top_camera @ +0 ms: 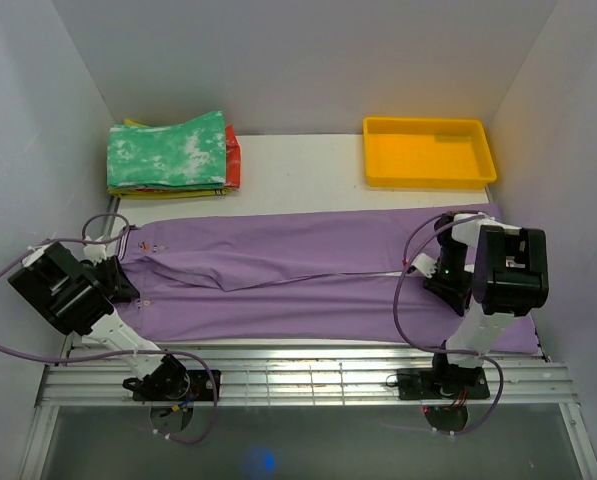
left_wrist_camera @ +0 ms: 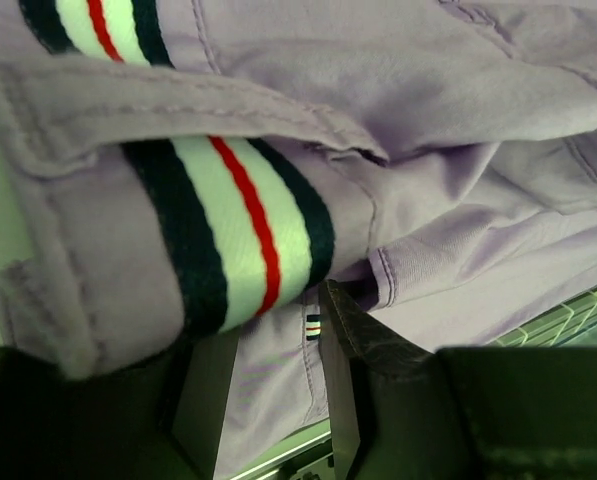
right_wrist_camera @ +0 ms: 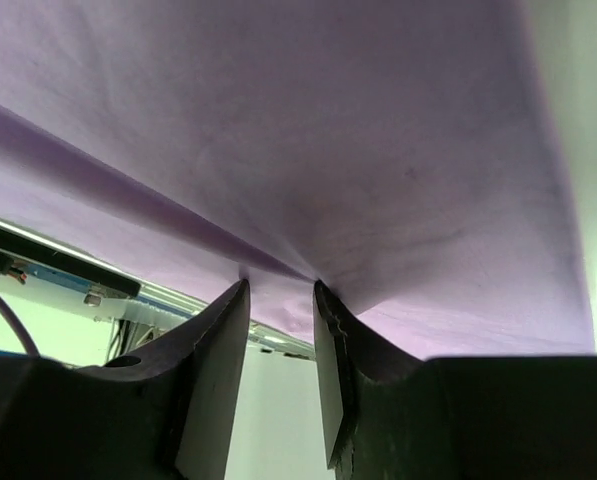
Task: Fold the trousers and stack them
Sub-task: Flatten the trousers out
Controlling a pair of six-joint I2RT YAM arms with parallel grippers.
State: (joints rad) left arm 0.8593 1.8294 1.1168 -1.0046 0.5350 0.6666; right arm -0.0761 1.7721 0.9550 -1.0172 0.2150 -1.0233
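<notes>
Top external view: at the far left of the table point(top_camera: 298, 170) a stack of folded garments point(top_camera: 168, 150) is sitting with a green-and-white mottled piece on top. In front of it, the left gripper point(top_camera: 120, 275) is reaching in at the left end of the trousers point(top_camera: 308, 280), right at the striped waistband point(top_camera: 128, 250).

In the left wrist view its fingers point(left_wrist_camera: 343, 390) are standing about half apart. The thick waistband fold is drooping over their tips and touching them. The cloth is hiding the tips, so I cannot tell whether any of it is being clamped.

The lilac trousers are lying flat and stretched across the middle of the table, waist to the left and leg ends to the right, one leg lapping over the other.

Near the leg ends, the right gripper point(top_camera: 425, 268) is coming down on the cloth. In the right wrist view its fingers point(right_wrist_camera: 213, 370) are standing narrowly apart with no fold pinched between them, and the creased lilac cloth is lying beyond the tips.

At the far right, a yellow tray point(top_camera: 428, 183) is sitting behind the leg ends.
</notes>
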